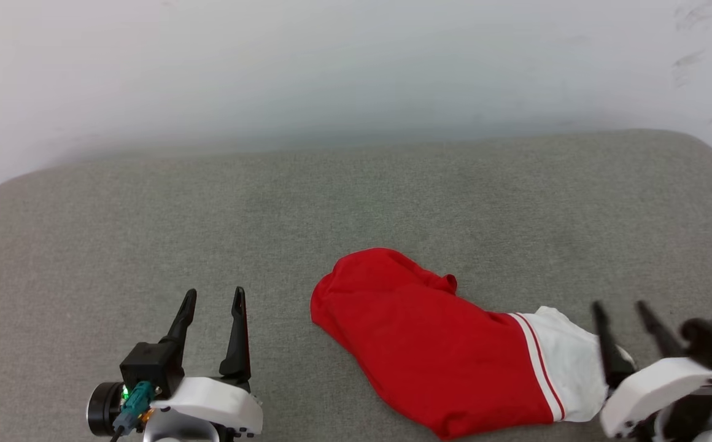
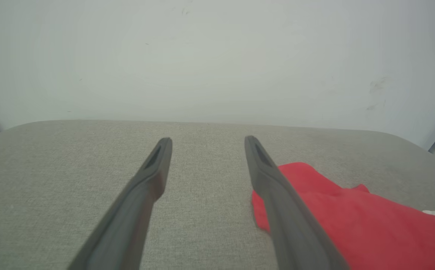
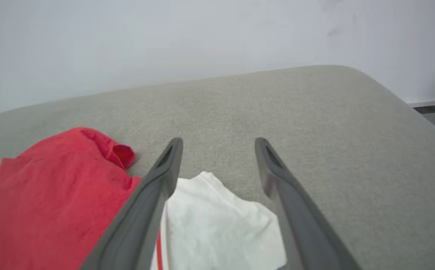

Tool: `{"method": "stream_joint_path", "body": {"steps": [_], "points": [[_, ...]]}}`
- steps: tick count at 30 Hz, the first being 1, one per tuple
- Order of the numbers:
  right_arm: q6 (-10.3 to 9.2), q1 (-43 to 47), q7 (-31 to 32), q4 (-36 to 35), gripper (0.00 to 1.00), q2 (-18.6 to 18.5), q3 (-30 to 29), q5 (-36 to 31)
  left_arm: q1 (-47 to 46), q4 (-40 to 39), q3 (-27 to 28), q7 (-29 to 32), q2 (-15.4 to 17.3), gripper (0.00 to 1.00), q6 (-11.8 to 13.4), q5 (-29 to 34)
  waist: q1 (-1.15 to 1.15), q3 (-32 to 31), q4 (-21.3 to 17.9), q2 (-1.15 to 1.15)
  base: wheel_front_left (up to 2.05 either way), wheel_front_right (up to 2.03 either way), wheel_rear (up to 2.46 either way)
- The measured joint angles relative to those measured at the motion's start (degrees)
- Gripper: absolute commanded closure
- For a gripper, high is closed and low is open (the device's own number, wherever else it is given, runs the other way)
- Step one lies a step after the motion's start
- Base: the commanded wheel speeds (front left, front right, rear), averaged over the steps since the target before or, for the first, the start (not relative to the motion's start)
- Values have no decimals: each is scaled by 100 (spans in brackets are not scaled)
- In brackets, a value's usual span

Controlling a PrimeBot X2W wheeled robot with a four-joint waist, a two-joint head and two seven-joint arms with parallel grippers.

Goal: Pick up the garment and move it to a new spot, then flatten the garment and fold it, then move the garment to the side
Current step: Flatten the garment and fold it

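The red garment (image 1: 429, 344) lies bunched on the grey cushion (image 1: 356, 209), right of centre, with a white sleeve (image 1: 568, 362) and red-white striped trim at its right end; its lettering is hidden. My left gripper (image 1: 213, 301) stands open to the garment's left, nothing between its fingers. In the left wrist view the garment (image 2: 371, 225) lies right of the open gripper (image 2: 208, 139). My right gripper (image 1: 620, 304) hovers open over the sleeve's right edge. The right wrist view shows the white sleeve (image 3: 217, 221) between and below the fingers of that gripper (image 3: 219, 139), the red body (image 3: 52, 195) to their left.
A pale wall (image 1: 356, 67) runs behind the cushion's far edge. The cushion's rounded corners fall away at the far left and far right. Bare grey fabric stretches left of and beyond the garment.
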Motion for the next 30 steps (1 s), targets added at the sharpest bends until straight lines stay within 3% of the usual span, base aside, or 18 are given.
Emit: {"method": "stream_joint_path", "body": {"steps": [4,9,13,20,30], "points": [[0,231,1038,-465,0,-247,891,197,76,2,-18,0,12,0,1,-4,0,-98,-71,0,0,0,0],[0,332,2580,-1084,0,-882,2003,579,87,-3,-64,26,26,0,13,-7,0,-137,-100,0,0,0,0],[1,311,3334,-1428,0,-1233,2840,926,87,-1,-115,35,22,0,14,-19,0,-119,-58,0,0,0,0],[1,-211,3610,-1241,0,-1470,3877,1206,15,2,-204,35,-10,0,-16,-43,0,45,123,0,0,0,0],[2,-797,3580,118,0,-1467,4351,1446,-180,70,-220,25,-69,0,-34,-59,0,448,383,0,0,0,0]]}}
